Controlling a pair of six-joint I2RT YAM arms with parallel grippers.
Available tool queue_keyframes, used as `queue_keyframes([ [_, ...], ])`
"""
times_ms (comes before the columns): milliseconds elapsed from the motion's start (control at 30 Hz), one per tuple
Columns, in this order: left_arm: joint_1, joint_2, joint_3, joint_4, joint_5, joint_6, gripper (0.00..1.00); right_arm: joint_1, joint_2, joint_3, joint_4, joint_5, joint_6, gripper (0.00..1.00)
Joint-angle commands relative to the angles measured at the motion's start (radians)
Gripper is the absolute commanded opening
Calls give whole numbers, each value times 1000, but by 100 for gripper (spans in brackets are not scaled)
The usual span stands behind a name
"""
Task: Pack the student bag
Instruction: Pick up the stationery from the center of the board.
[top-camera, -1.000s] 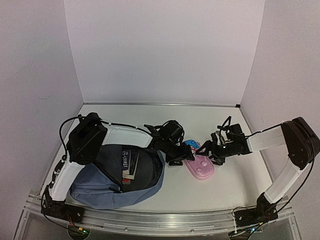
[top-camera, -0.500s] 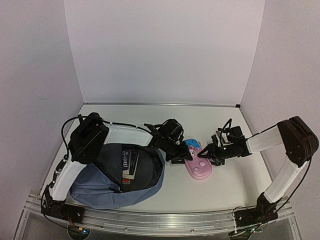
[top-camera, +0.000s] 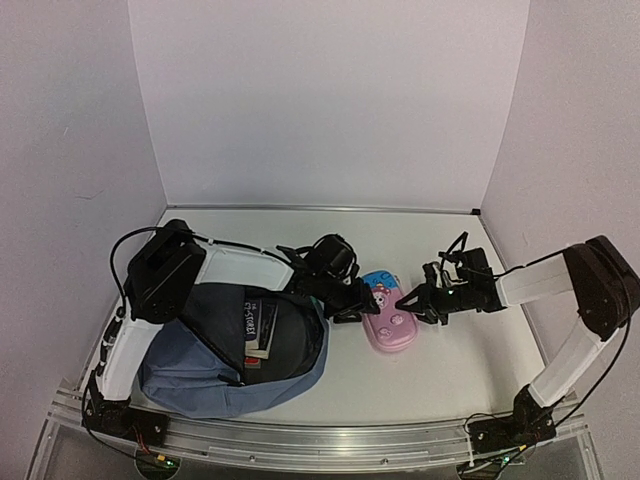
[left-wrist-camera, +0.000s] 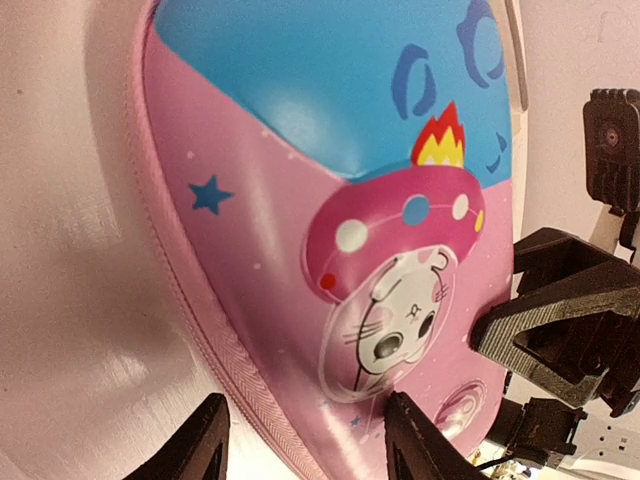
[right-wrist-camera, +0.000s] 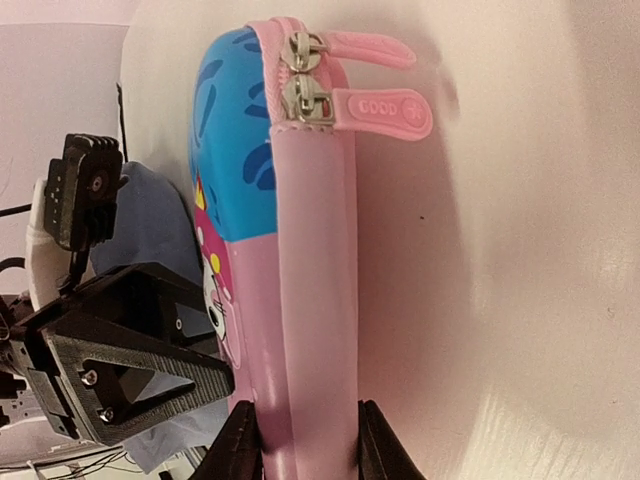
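- Packing is barely under way, by my read: the large slate-blue fabric student bag (top-camera: 195, 378) lies in the lower left of the overhead view, mouth gaping and dark lining showing.
- Inside, a dark book with white lettering, a cream-coloured book or block and a scrap of red are visible; whether anything else is packed, I can't tell.
- The small pink-and-blue hard-shell pencil case (top-camera: 388, 322) is out on the white table (top-camera: 430, 385), just right of the bag's mouth.
- The right gripper (top-camera: 410, 300) is closed narrow on the case's pink zipper rim, a finger (right-wrist-camera: 240, 445) pressed to each side.
- The left gripper (top-camera: 352, 306) straddles the case's opposite edge, jaws partway apart; pinching or not, I can't tell.
- Left to do: carry the case into the bag.
- In the way: the left arm's white forearm (top-camera: 245, 268) lies along the bag's upper edge, and both grippers crowd one small case.
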Motion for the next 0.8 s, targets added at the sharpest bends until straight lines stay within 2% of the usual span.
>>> queue_keyframes([
  [0,20,-184,-24,-7,-84,129,65,9,-104,43,61,-44,8,12],
  [100,24,-287,-55,-54,-143,218,75,9,-152,65,25,-26,-24,13],
  [200,36,-372,-90,-117,-199,256,86,9,-189,122,-93,-20,-110,13],
  [333,52,-488,-158,-128,-161,339,97,13,-230,173,-176,-43,-170,15],
  [433,57,-542,-166,-145,-52,403,100,34,-245,202,-205,-100,-199,15],
  [667,71,-614,-163,-250,2,480,100,157,-252,281,-218,-199,-233,17],
  [767,71,-632,-151,-317,-32,508,100,186,-242,311,-218,-224,-232,18],
])
